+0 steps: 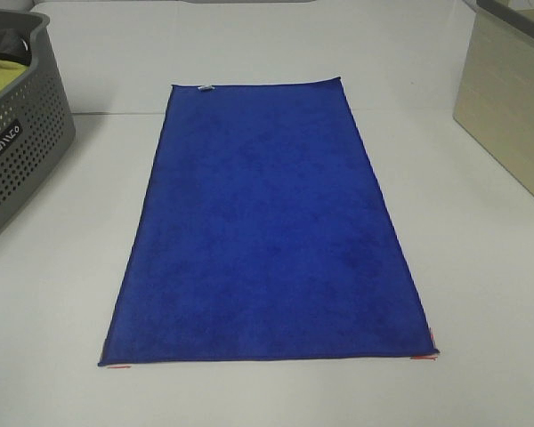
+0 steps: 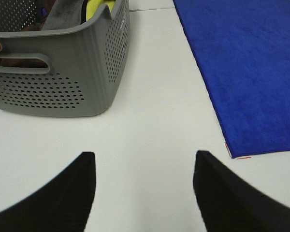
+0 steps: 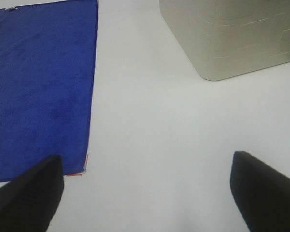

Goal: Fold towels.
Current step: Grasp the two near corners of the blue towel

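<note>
The left fingers (image 2: 53, 193) are partly open and hold nothing. The right fingers (image 3: 24, 198) are wide apart, and they are empty as well. Both hang over the near part of the white surface (image 1: 481, 285), one on each side.

The blue towel (image 1: 267, 231) lies flat and open in the middle of the surface. Its long way runs from the near edge to the far edge. Its short near edge faces the robot.

The near left corner (image 2: 230, 153) lies a little ahead of the left fingers, in toward the middle. The near right corner (image 3: 86, 162) lies the same way from the right fingers. Each arm looks about as close to its own corner as the other. So I think each arm should take its own corner.

A small red mark (image 1: 117, 366) sits on the surface by each near corner.

A small white tag (image 1: 205, 87) sits at the towel's far left corner. It is too small to read.

A grey basket (image 1: 27, 169) with holes stands at the left edge, well apart from the towel. Its dark label (image 1: 9, 140) has white letters, but I cannot read them for sure. A beige box (image 1: 507, 107) stands at the right edge, and I see no writing on it.
</note>
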